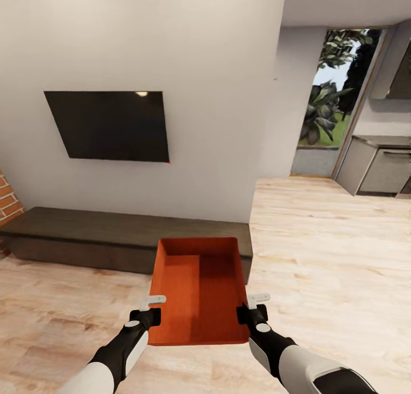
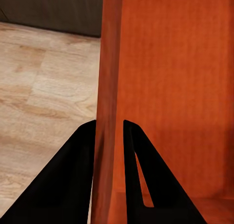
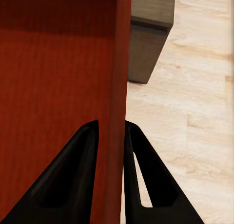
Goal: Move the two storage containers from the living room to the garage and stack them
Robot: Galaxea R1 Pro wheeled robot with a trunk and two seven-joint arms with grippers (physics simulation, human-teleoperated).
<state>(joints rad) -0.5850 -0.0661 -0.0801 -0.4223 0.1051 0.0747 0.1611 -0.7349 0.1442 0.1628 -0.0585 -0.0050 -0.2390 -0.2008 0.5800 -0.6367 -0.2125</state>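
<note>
While the living room is faced from close to the TV wall, one orange-red storage container (image 1: 200, 291) is held clear of the light wood floor (image 1: 331, 257), just in front of the robot, between both arms. Its left wall is pinched by the left gripper (image 1: 153, 305); in the left wrist view the two dark fingers (image 2: 73, 185) are seen closed on either side of that wall (image 2: 108, 87). Its right wall is clamped likewise by the right gripper (image 1: 256, 304), with fingers (image 3: 73, 185) astride the wall (image 3: 117, 87) in the right wrist view. The bin is carried level, open side up, with its flat bottom visible and nothing inside it.

A long low dark bench (image 1: 85, 234) lies beyond the container's far edge, against the wall below the black TV (image 1: 108, 125). Brick is noted at the far left. Kitchen cabinets (image 1: 382, 165) and a glazed opening onto greenery are seen at far right.

Progress is judged early: one container is lifted but not yet out of the living room. The carry to the garage, the set-down on concrete, the fetching of the second bin and the stacking are all judged outstanding.
</note>
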